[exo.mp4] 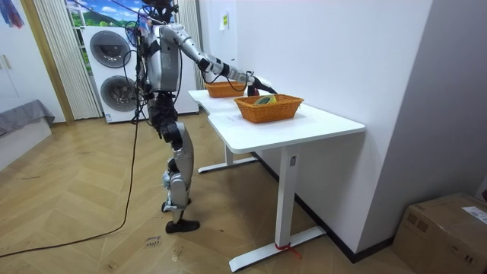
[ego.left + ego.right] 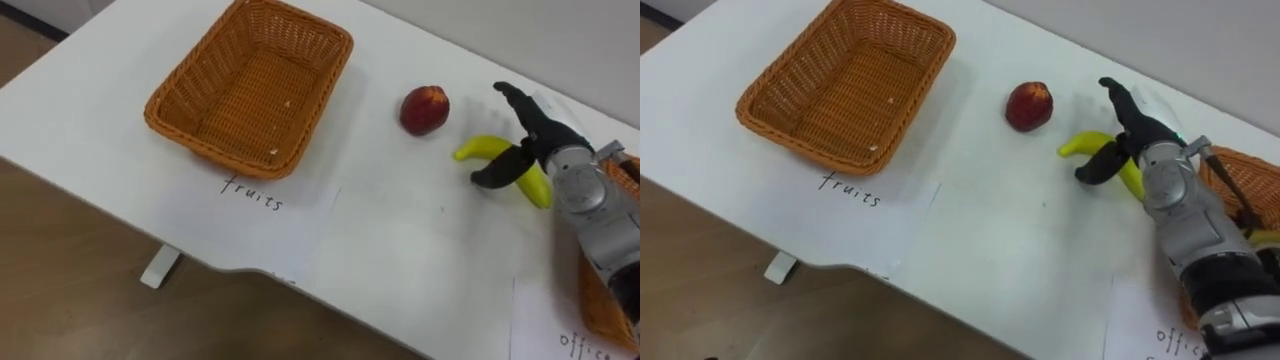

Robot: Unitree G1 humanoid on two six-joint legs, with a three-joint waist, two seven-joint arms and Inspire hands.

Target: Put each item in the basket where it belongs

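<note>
Centre wide-spread right hand (image 2: pixel 566 172) over banana (image 2: pixel 484 148) near table's (image 2: pixel 400 260) far edge; close round mid-curve before lifting.

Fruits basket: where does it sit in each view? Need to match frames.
Left eye view: fruits basket upper left.
Right eye view: fruits basket upper left again.
Room view: fruits basket is the farther one, beneath the outstretched arm.
Shared landmark: right hand, open over the banana, to the right of the basket in every view.
</note>
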